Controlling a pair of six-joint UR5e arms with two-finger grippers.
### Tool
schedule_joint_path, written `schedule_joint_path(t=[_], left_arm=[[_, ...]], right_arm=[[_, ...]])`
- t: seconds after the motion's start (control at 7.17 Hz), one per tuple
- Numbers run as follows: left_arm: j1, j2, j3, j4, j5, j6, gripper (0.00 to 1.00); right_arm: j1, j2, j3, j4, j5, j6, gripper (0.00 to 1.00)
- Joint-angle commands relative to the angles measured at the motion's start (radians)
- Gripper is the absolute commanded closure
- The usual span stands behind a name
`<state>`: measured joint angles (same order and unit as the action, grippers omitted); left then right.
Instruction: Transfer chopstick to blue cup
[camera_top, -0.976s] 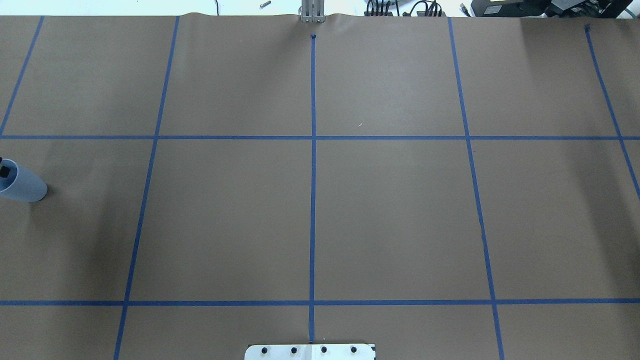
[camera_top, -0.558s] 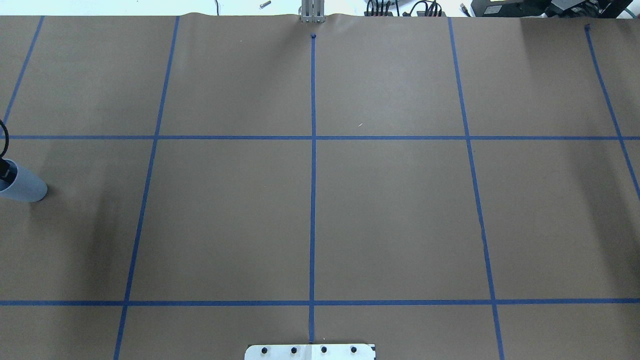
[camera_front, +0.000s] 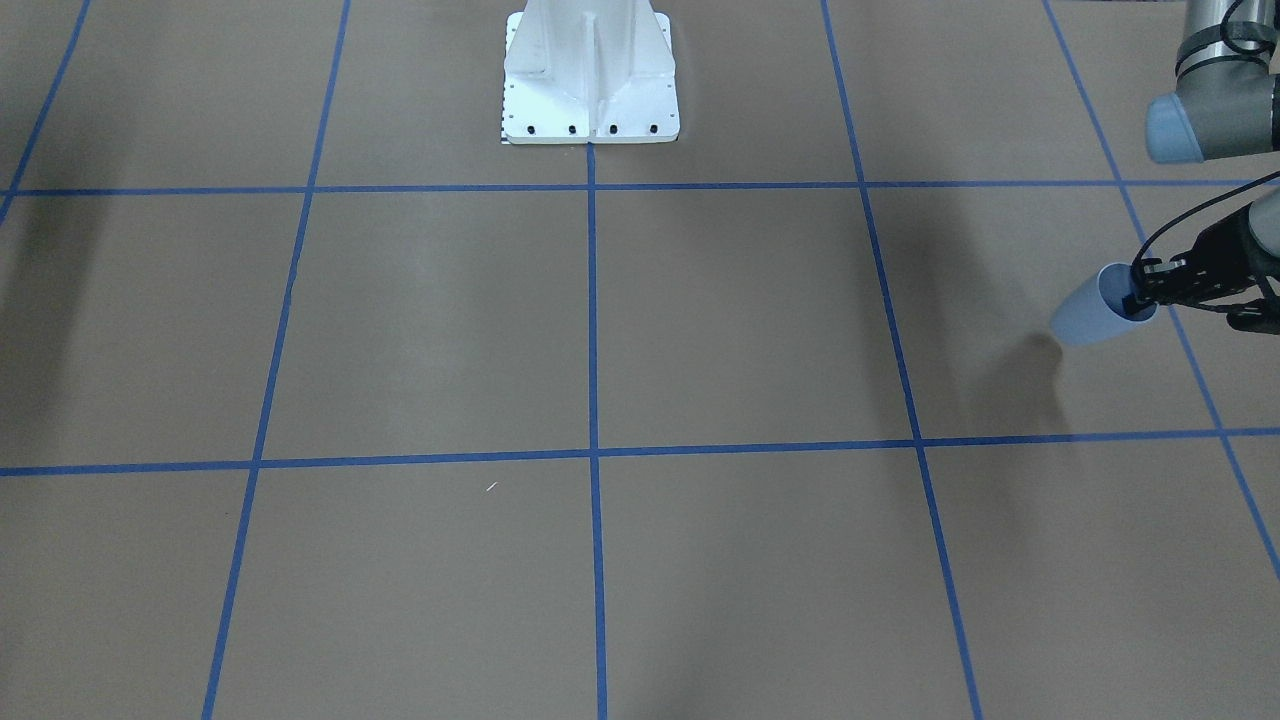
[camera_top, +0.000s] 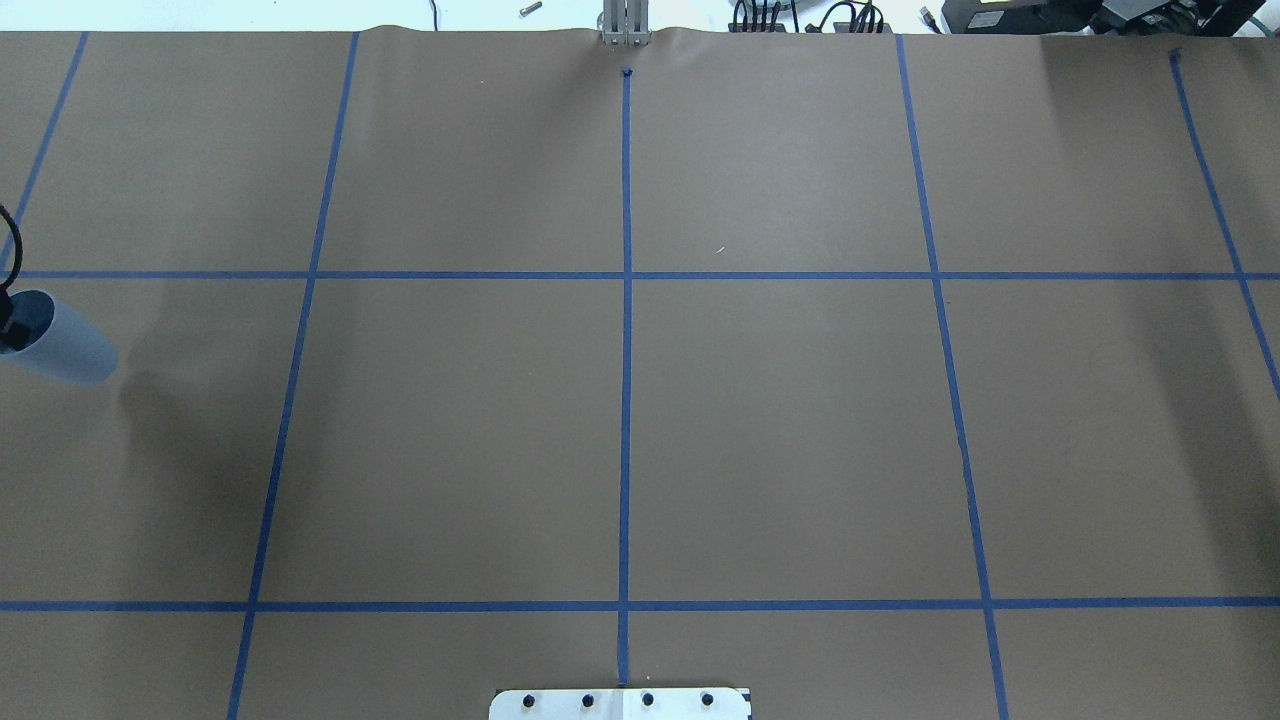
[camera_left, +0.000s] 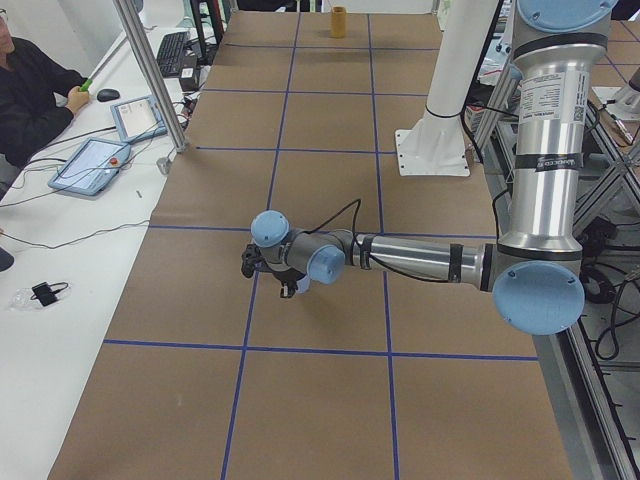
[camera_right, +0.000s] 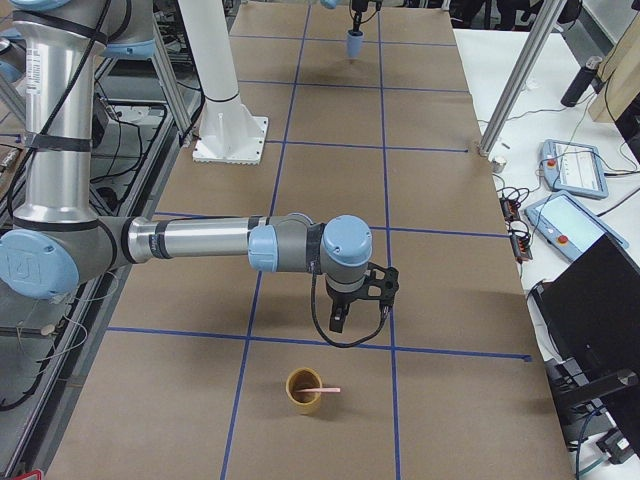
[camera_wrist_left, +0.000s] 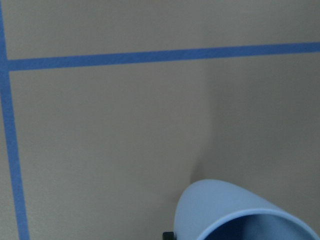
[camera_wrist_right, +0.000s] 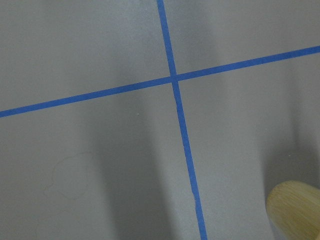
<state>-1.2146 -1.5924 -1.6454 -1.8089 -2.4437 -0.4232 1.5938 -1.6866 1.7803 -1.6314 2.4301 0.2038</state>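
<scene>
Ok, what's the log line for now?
left gripper: grips blue cup rim | chopstick: in wooden cup | right gripper: nearby

blue cup (camera_top: 65, 349) clipped by overhead view's left edge, wooden cup (camera_wrist_right: 295, 212) cut by right-wrist view's corner

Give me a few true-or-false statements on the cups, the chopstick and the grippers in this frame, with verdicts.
1. The left gripper holds the blue cup by its rim. True.
2. The chopstick is in the blue cup. False: it rests in the tan cup.
3. The right gripper grips the chopstick. False: it hangs above the table, apart from the chopstick.
4. The tan cup stands upright. True.
</scene>
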Motion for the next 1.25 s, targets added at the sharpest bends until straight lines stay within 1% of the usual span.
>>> schedule_joint_path(t=[0.0,0.14,0.28,0.42,0.56,0.7,0.84,0.98,1.12], left_arm=[[-0.017,-0.169,-0.108,0.266,-0.014,-0.107,1.00],[-0.002,-0.279,-0.109,0.304,-0.014,-0.246,1.00],[0.077,-0.399,-0.105,0.304,-0.012,-0.426,1.00],[0.171,-0.505,-0.079,0.304,0.002,-0.600,1.00],[0.284,-0.628,-0.027,0.297,0.106,-0.775,1.00],[0.373,-0.775,0.060,0.292,0.185,-0.937,1.00],[0.418,-0.907,0.187,0.275,0.228,-1.016,1.00],[0.476,-0.960,0.290,0.193,0.315,-1.038,1.00],[0.528,-0.953,0.356,0.092,0.418,-1.083,1.00]], right_arm=[[0.000,-0.005,-0.001,0.001,0.064,0.003,0.00],[0.000,0.001,-0.007,0.005,0.070,0.020,0.00],[0.000,0.001,-0.007,0.005,0.069,0.019,0.00],[0.000,0.001,-0.010,0.007,0.057,0.019,0.00],[0.000,0.002,-0.010,0.007,0.056,0.020,0.00],[0.000,0.004,-0.015,0.008,0.023,0.022,0.00],[0.000,0.001,-0.003,0.010,0.001,0.016,0.00],[-0.002,0.002,-0.007,0.010,0.000,0.020,0.00],[-0.002,0.004,-0.007,0.010,0.000,0.013,0.00]])
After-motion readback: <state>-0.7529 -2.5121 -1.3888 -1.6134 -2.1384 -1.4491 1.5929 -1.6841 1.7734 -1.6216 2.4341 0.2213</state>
